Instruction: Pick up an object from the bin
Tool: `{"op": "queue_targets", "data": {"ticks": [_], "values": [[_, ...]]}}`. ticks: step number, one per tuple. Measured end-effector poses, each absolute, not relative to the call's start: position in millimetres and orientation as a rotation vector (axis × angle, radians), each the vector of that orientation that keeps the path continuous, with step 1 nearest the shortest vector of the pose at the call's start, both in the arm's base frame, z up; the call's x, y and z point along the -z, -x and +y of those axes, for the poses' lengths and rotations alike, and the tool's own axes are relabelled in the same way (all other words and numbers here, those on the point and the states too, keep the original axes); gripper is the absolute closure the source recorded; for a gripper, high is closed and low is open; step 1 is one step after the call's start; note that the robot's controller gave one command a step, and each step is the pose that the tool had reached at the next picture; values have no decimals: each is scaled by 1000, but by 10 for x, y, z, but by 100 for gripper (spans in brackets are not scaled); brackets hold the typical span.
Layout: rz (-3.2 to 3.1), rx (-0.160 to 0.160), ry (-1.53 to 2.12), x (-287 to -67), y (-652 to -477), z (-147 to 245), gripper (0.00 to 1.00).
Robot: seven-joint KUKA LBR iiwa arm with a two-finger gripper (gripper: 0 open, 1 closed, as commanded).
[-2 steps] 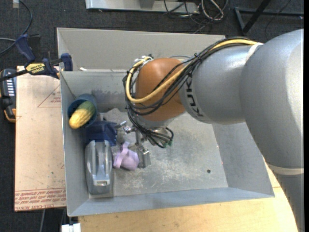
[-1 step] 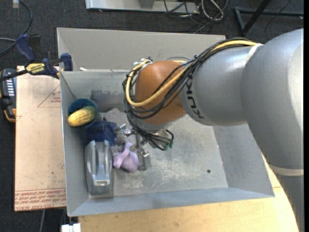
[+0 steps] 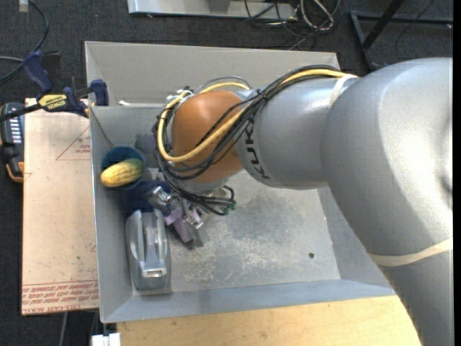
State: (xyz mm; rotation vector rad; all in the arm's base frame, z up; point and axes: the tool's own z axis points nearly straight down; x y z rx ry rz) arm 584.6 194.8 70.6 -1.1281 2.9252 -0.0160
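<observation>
My gripper (image 3: 181,223) reaches down into the left half of the bin, just under the arm's orange cover. Right beside it on the left lies a grey, see-through tape dispenser (image 3: 148,251), stretched along the bin's left wall. A dark blue thing (image 3: 139,197) sits against the gripper's upper left, partly hidden by it. Further up the left wall a yellow, lemon-shaped thing (image 3: 121,172) rests on a dark blue round thing (image 3: 124,156).
The arm and its cover hide the middle and back of the bin. Bare grey floor shows to the right of the gripper and along the front wall.
</observation>
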Motion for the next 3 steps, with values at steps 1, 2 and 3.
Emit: {"op": "queue_targets", "data": {"ticks": [1, 2, 3], "values": [[3101, 6, 449, -706, -5672, 1940, 0], [3116, 8, 413, -796, -5667, 1945, 0], [3062, 4, 680, -725, -5718, 1309, 100]]}}
